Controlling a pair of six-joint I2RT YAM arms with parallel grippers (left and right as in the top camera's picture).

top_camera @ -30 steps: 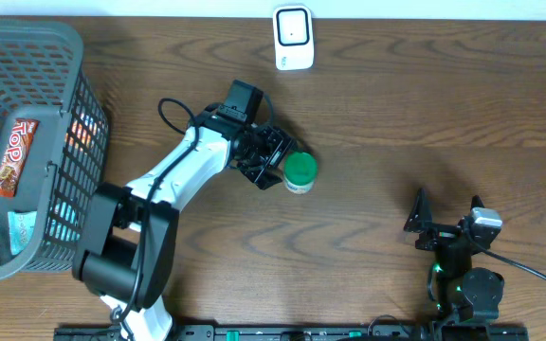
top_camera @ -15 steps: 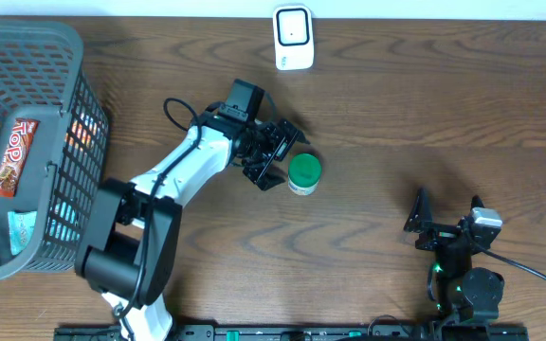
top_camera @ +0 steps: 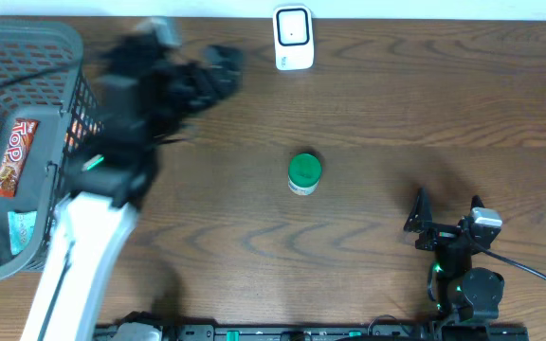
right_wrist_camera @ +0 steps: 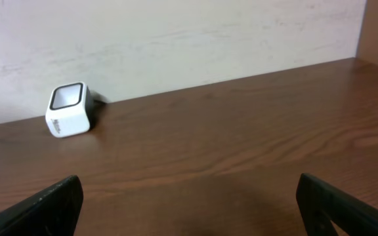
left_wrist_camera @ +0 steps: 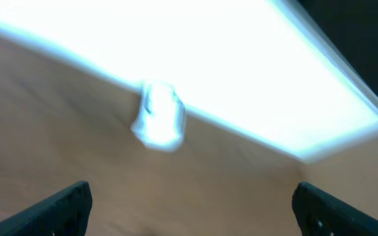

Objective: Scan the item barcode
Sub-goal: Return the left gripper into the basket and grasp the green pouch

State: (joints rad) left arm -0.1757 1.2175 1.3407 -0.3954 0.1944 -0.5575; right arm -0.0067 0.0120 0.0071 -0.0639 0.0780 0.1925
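**Both grippers spread and empty, jar alone at mid-table**

Start with the left gripper [left_wrist_camera: 192, 206]: its own camera catches two dark fingertips [left_wrist_camera: 67, 203] at the bottom corners of the frame, spread wide, with nothing between them. That is a released hand. From overhead it is a dark smear at 11 o'clock. The white forearm sweeps up from the 7 o'clock edge and looms large and blurred beside the dark grey plastic mesh basket [top_camera: 27, 30] at 9 o'clock. A red snack packet [top_camera: 15, 156] lies inside the basket.

Now the right gripper [right_wrist_camera: 192, 206]. Its tips are also parted to the frame edges and hold nothing. Overhead, that arm sits folded low at 5 o'clock with its fingers pointing toward 12.

The task's item, a small round green-lidded jar [top_camera: 303, 173], stands on the brown wood-grain table [top_camera: 425, 104] just about dead centre. It is well apart from both grippers and touches nothing else.

The white box-shaped barcode scanner [top_camera: 293, 38] is at 12 o'clock, against the far edge.

Here is what the wrist views add. The right camera shows the scanner's dark window tilted upward, a pale wall [right_wrist_camera: 209, 33] behind it, and only a sliver of green at its lower left edge. The left camera shows the scanner only as a washed-out white blob, and the jar is not in its frame at all.
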